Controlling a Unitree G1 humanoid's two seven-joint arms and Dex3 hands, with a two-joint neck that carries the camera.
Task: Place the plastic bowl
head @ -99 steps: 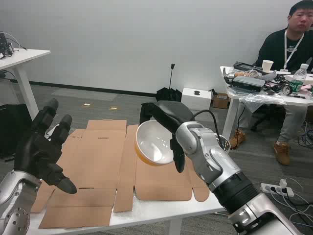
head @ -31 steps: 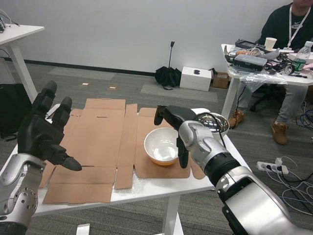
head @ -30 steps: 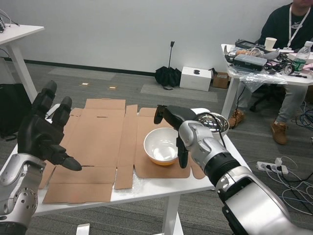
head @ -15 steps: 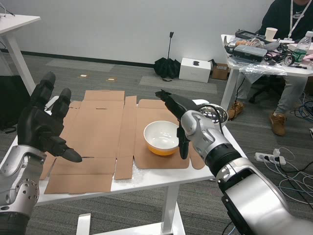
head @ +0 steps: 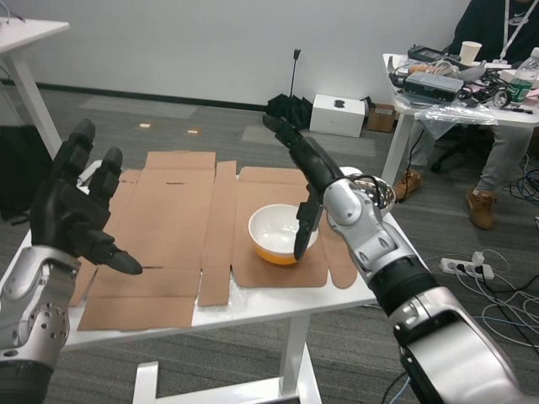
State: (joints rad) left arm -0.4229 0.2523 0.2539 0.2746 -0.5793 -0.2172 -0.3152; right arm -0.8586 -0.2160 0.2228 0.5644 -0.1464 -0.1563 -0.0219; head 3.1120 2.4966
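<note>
1. The plastic bowl (head: 282, 236) is sitting upright on the flattened cardboard (head: 181, 223), mouth facing up, white inside and orange outside.
2. Being round, the bowl is showing no long axis; its opening is pointing straight up toward my head.
3. Taking the bowl as my landmark: it is resting on the right-hand panel of the cardboard, which is lying on the white table (head: 253, 313).
4. My right hand (head: 301, 172) is hovering just above and behind the bowl, fingers stretched out and spread, holding nothing.
5. One finger (head: 304, 230) of that hand is hanging down in front of the bowl's right rim; I cannot tell whether it is touching the rim.
6. My left hand (head: 76, 210) is hanging well to the left of the bowl, over the cardboard's left edge, palm raised, fingers apart and gripping nothing.
7. A shiny metal bowl (head: 374, 194) is sitting just to the right of the plastic bowl, partly hidden behind my right forearm.
8. A person (head: 497, 93) is sitting at another table (head: 455, 114), far right of the bowl.
</note>
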